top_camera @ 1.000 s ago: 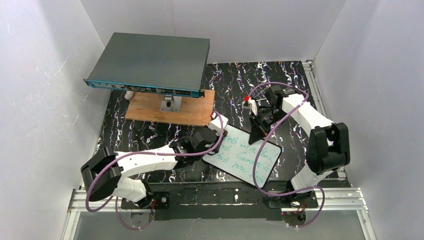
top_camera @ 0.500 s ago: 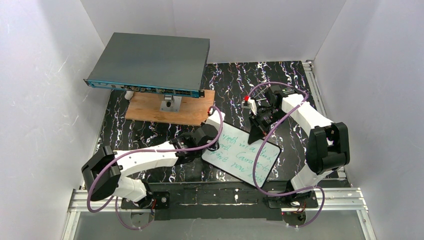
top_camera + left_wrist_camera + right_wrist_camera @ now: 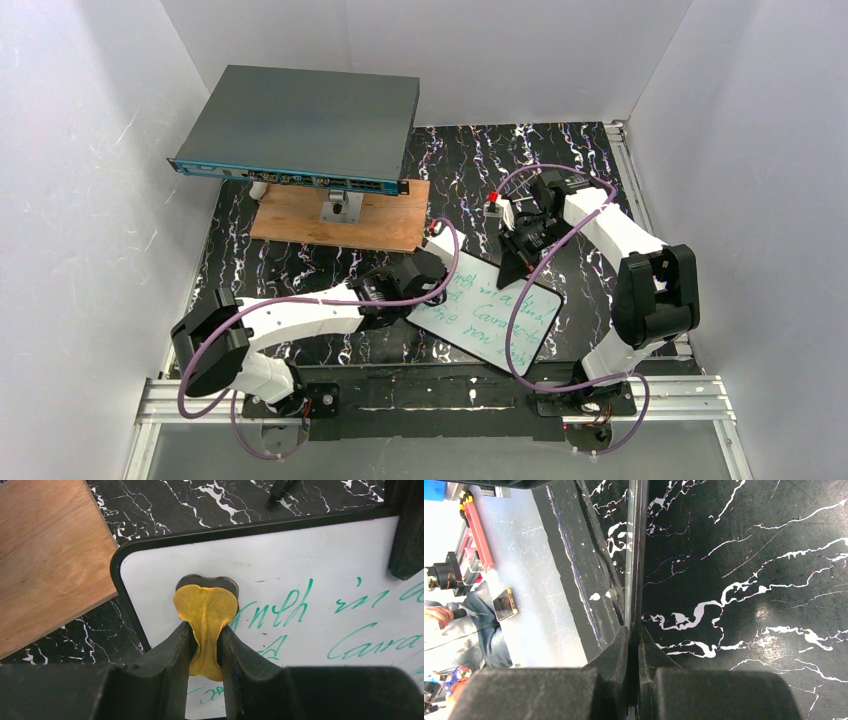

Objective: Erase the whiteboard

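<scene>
The whiteboard [image 3: 480,320] lies on the black marbled table with green handwriting on it [image 3: 320,565]. My left gripper [image 3: 205,630] is shut on a yellow eraser [image 3: 206,605], whose dark pad presses on the board near its rounded far-left corner. In the top view the left gripper [image 3: 440,262] sits over that corner. My right gripper [image 3: 515,265] is shut on the board's far edge, seen edge-on as a thin strip [image 3: 634,555] running between its fingers [image 3: 634,632]. One dark right finger [image 3: 407,530] shows in the left wrist view.
A large grey flat box [image 3: 300,125] with a blue front edge stands at the back left, over a brown wooden plank [image 3: 340,215]. A small red-tipped camera sits on my right wrist. White walls close in both sides, and purple cables loop over both arms.
My left gripper, with the eraser in it, moved a little back and forth over the board's far-left corner. The right arm and the board have not moved.
</scene>
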